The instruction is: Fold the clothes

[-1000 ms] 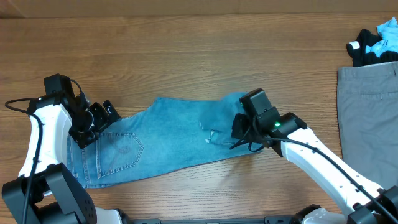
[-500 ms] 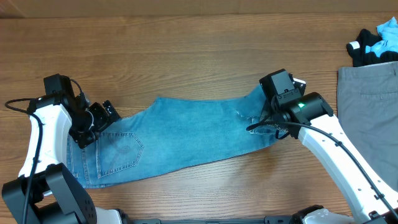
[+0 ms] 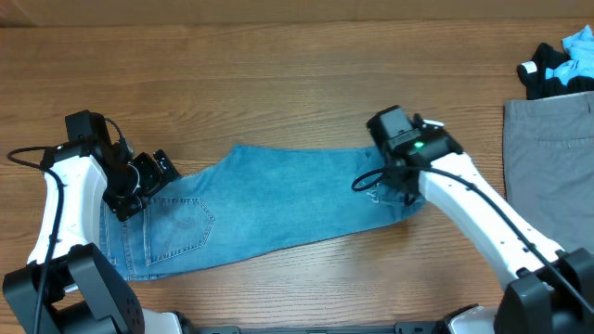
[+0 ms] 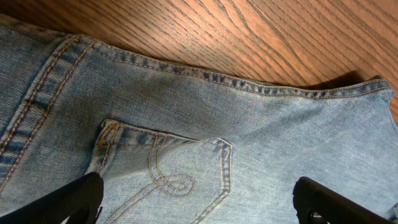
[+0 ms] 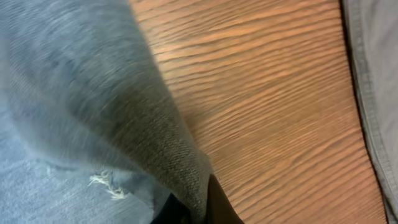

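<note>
Jeans lie on table; left hand spread above pocket; right hand pinches leg end.

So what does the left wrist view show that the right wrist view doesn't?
Only left wrist: the back pocket with its curled stitching. Only right wrist: a raised fold of denim, frayed threads and the edge of the grey trousers. Both: the jeans lying on the wooden table.
</note>
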`<move>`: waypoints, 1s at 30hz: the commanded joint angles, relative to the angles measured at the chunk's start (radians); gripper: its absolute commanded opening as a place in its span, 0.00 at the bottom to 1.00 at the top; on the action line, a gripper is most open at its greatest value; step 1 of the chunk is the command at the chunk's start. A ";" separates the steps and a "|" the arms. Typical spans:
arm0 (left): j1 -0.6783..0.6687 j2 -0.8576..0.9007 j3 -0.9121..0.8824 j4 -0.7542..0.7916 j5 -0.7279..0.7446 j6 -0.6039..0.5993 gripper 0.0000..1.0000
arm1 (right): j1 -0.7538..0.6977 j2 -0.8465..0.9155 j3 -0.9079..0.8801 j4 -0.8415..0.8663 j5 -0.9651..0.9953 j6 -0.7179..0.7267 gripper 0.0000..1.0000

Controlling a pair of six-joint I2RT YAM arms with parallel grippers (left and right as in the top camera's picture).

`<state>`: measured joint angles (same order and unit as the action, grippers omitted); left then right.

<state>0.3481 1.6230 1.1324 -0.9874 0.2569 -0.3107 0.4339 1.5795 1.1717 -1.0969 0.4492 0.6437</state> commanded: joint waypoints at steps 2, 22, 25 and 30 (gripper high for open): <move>-0.003 -0.013 0.013 0.002 -0.006 0.019 1.00 | 0.072 -0.007 0.026 0.018 0.032 0.051 0.04; -0.003 -0.013 0.013 0.002 -0.006 0.019 1.00 | 0.369 0.184 0.029 0.283 -0.381 0.115 0.18; -0.003 -0.013 0.013 0.002 -0.015 0.019 1.00 | 0.369 0.182 0.064 0.236 -0.398 0.112 0.18; -0.003 -0.013 0.013 0.002 -0.031 0.019 1.00 | 0.369 0.174 0.138 0.214 -0.545 0.082 0.18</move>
<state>0.3481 1.6230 1.1324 -0.9874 0.2459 -0.3103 0.7982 1.7679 1.2324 -0.8921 0.0486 0.7464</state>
